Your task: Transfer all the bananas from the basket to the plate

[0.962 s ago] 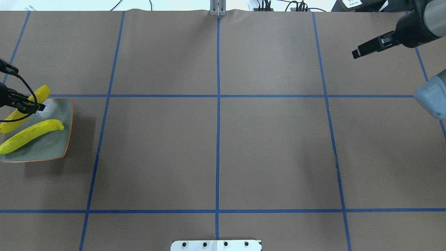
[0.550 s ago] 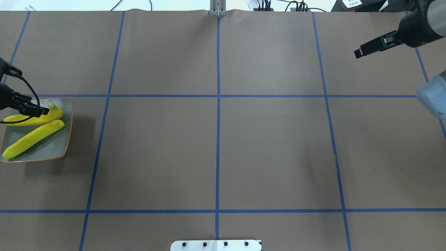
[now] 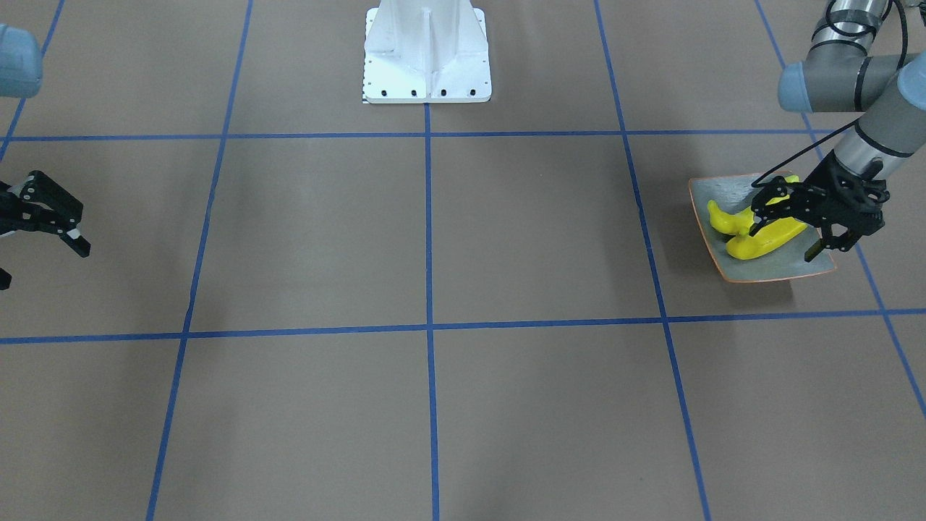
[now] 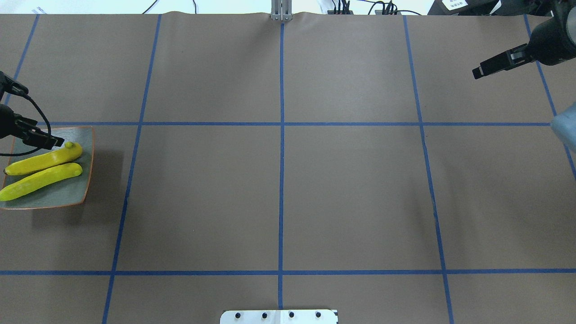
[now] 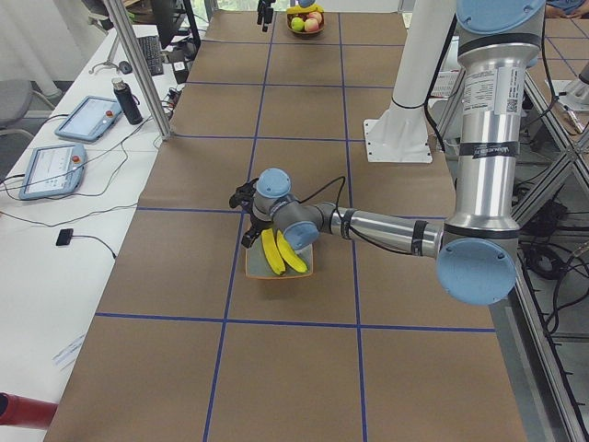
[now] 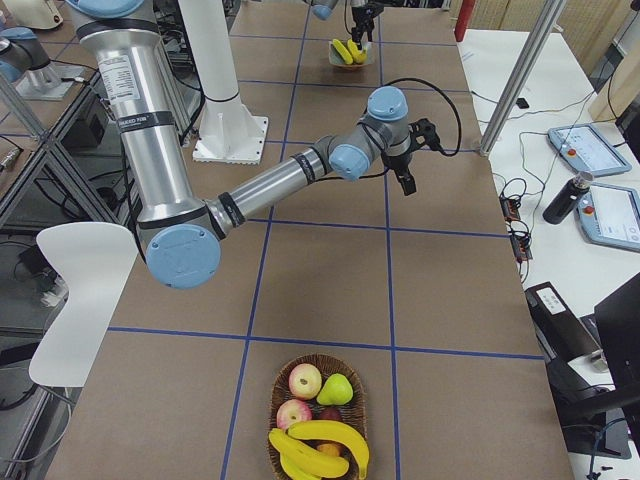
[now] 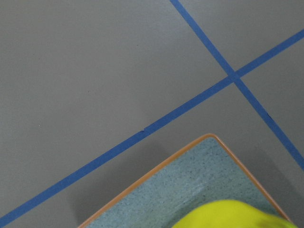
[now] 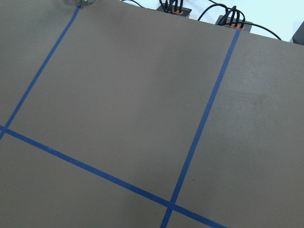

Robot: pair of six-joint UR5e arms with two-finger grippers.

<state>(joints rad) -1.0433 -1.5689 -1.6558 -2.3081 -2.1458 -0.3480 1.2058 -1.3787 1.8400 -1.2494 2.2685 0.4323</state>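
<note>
Two yellow bananas [image 4: 45, 159] lie side by side on the grey-green plate [image 4: 67, 193] at the table's left edge. They also show in the front view [image 3: 767, 242]. My left gripper [image 3: 785, 231] is open and hangs just over them, holding nothing. The left wrist view shows the plate's corner [image 7: 190, 190] and a banana tip [image 7: 232, 216]. More bananas [image 6: 320, 445] lie in the basket [image 6: 290, 455] at the table's right end. My right gripper [image 3: 42, 264] is open and empty, above bare table, and also shows in the overhead view [image 4: 488, 67].
The basket also holds apples [image 6: 305, 380] and a pear [image 6: 338, 390]. The robot's white base [image 3: 427, 58] stands at the table's middle edge. Blue tape lines cross the brown table.
My left gripper let go of the second banana, which now lies flat beside the first on the plate. My right gripper has moved further right.
</note>
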